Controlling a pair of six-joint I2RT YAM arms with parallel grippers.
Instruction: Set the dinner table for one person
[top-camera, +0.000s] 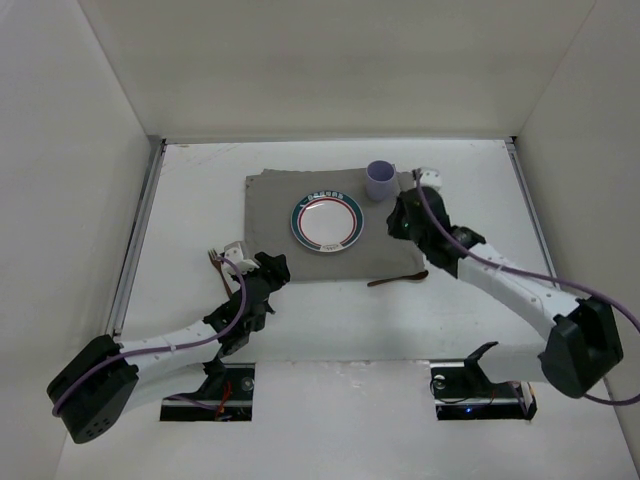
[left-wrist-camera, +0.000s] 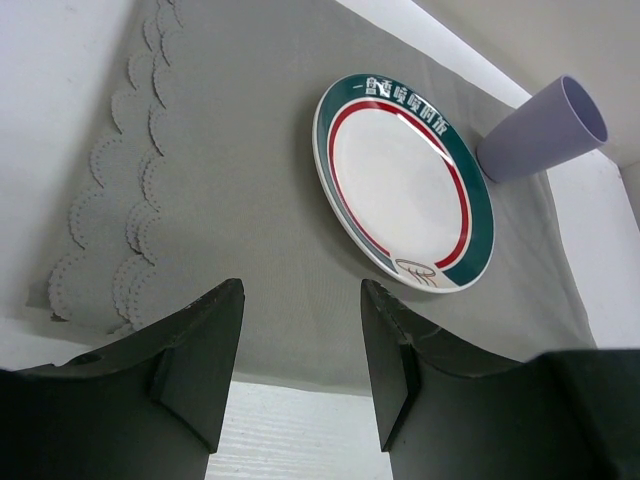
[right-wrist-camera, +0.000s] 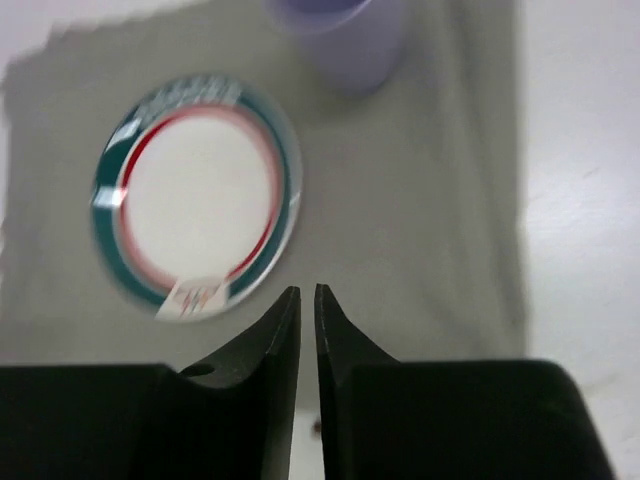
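Note:
The white dinner table (top-camera: 200, 190) carries a grey placemat (top-camera: 270, 200). A white plate (top-camera: 326, 221) with a green and red rim lies at the placemat's middle. A purple cup (top-camera: 380, 181) stands upright at its far right. A brown spoon (top-camera: 397, 279) lies at the placemat's near right edge. My left gripper (top-camera: 278, 268) is open and empty at the near left edge; its wrist view shows the gripper (left-wrist-camera: 302, 290), plate (left-wrist-camera: 405, 180) and cup (left-wrist-camera: 545, 130). My right gripper (top-camera: 398, 220) hovers over the placemat right of the plate, shut on nothing (right-wrist-camera: 307, 292).
A brown fork (top-camera: 214, 258) lies on the table left of my left wrist. Metal rails run along the left (top-camera: 140, 230) and right (top-camera: 530, 210) table edges. White walls close in the back and sides. The right wrist view is blurred.

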